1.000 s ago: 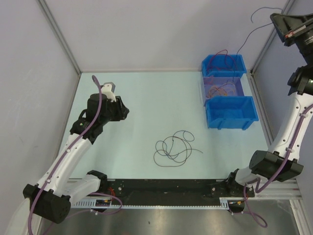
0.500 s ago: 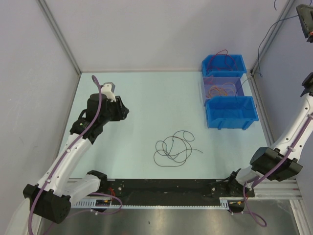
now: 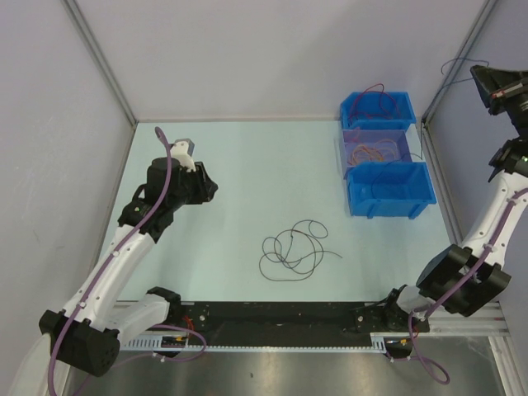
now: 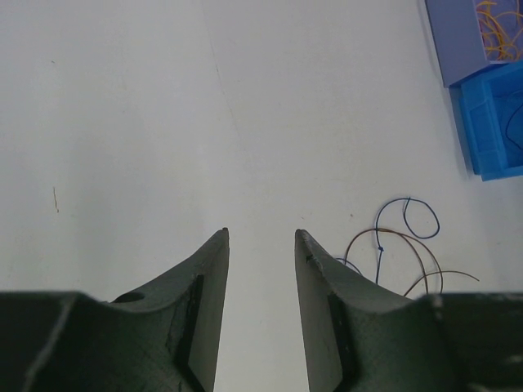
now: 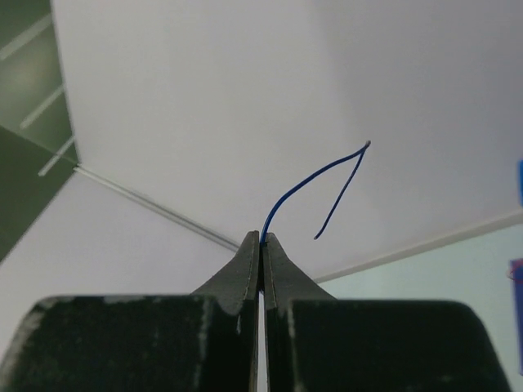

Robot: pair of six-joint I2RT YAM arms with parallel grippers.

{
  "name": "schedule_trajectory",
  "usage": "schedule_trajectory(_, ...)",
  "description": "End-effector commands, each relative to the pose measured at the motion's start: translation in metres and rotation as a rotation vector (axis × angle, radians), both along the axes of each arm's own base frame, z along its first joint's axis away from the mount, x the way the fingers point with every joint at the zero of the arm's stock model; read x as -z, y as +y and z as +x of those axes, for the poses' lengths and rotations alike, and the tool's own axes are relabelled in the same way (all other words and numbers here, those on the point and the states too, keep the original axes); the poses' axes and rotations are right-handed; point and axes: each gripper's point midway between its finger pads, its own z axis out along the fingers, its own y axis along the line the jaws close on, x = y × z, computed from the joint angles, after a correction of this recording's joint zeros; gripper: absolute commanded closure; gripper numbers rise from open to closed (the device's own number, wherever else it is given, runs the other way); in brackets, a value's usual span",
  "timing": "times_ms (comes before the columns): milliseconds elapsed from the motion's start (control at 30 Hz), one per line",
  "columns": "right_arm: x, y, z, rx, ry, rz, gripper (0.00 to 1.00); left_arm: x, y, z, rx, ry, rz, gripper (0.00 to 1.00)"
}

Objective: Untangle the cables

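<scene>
A tangle of thin dark cables [image 3: 293,247] lies in loose loops on the pale table, near the front middle. In the left wrist view it shows as blue and brown loops [image 4: 406,242] to the right of my fingers. My left gripper [image 3: 213,188] is open and empty, over bare table left of the tangle [image 4: 261,233]. My right gripper [image 3: 477,74] is raised high at the far right, shut on a thin blue cable [image 5: 315,181]. The cable's free end [image 3: 456,64] curls beside the gripper.
Three bins stand in a row at the back right: a blue bin [image 3: 404,103] with a reddish cable, a clear bin [image 3: 342,144] with orange cables, and a blue bin [image 3: 425,191]. Enclosure walls and posts close in the table.
My right gripper swung up and right with the blue cable, then came back down and left. The cable's trailing part still stretches towards the bins. The left arm has not moved.
</scene>
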Motion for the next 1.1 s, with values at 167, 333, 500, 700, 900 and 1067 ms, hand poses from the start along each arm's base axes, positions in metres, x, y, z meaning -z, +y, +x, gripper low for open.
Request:
schedule_trajectory(167,0.076,0.038,-0.015,0.104,0.219,-0.212,1.00,-0.005,-0.003,0.003,0.027,-0.031,-0.010,0.57)
schedule_trajectory(333,0.131,0.048,-0.011,0.116,0.365,-0.281,1.00,-0.007,-0.004,0.002,0.032,-0.036,-0.016,0.57)
schedule_trajectory(500,0.174,0.047,-0.002,0.106,0.478,-0.294,1.00,-0.009,-0.005,0.001,0.035,-0.042,-0.021,0.57)
schedule_trajectory(700,0.216,0.050,0.007,0.140,0.598,-0.373,1.00,-0.010,-0.004,0.000,0.035,-0.044,-0.020,0.57)
schedule_trajectory(900,0.272,0.038,0.007,0.228,0.765,-0.433,1.00,-0.010,-0.005,0.000,0.037,-0.047,-0.022,0.57)
schedule_trajectory(1067,0.322,0.022,-0.001,0.318,0.931,-0.401,1.00,-0.010,-0.005,0.000,0.039,-0.045,-0.022,0.57)
